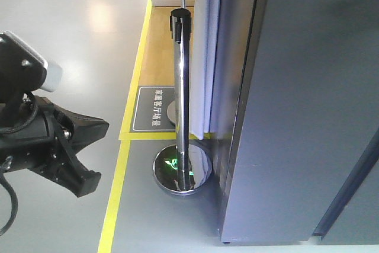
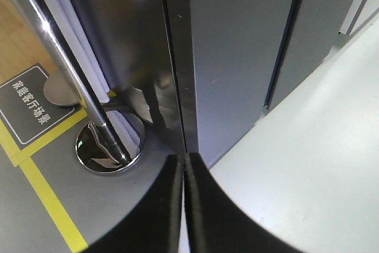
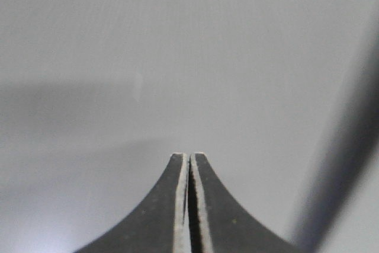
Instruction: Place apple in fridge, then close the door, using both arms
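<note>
Left gripper [image 2: 185, 164] fills the bottom of its wrist view, fingers pressed together, nothing between them, tips near the fridge [image 2: 237, 57] corner edge. Front view shows that gripper [image 1: 89, 155] low at left, well apart from the fridge [image 1: 308, 117]. Door [image 1: 320, 87] sits flush, dark grey face out, interior hidden, so contents can't be checked. Apple not visible in any view. Right gripper [image 3: 188, 157] also closed on nothing, tips close to a plain grey surface. Chrome post [image 1: 182, 105] on round base stands just beside fridge's left side, by the yellow floor line [image 1: 121, 164]
</note>
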Robot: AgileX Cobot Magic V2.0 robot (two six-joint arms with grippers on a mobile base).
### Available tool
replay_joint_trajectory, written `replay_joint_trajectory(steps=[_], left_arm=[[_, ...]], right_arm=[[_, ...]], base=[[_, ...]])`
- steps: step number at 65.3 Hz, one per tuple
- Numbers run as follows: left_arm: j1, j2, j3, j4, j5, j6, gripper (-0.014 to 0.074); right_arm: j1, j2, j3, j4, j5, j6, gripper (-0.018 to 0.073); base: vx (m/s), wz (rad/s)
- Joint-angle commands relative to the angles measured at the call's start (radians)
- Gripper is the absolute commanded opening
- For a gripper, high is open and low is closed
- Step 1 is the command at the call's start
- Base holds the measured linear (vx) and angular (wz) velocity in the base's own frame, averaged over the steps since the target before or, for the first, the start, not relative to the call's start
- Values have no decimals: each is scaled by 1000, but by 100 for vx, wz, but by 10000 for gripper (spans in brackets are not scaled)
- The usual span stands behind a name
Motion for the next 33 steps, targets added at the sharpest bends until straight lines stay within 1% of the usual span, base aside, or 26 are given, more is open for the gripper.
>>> replay_joint_trajectory(steps=[1, 6, 11, 24, 33], left_arm=[[2, -17, -26, -7, -65, -1, -6], [2, -17, -26, -7, -65, -1, -6], [2, -17, -26, -7, -65, -1, -6], [2, -17, -26, -7, -65, -1, -6], [2, -17, -26, -7, -65, -1, -6]], right_arm=[[-1, -117, 57, -1, -78, -9, -2], [10, -188, 120, 2, -48, -9, -2], [38, -249, 170, 0, -17, -20, -2], [149, -414, 302, -4, 35, -33, -2], [231, -530, 388, 0, 98, -30, -2]], base=[[0, 0], [0, 0], [0, 0], [0, 0], [0, 0]])
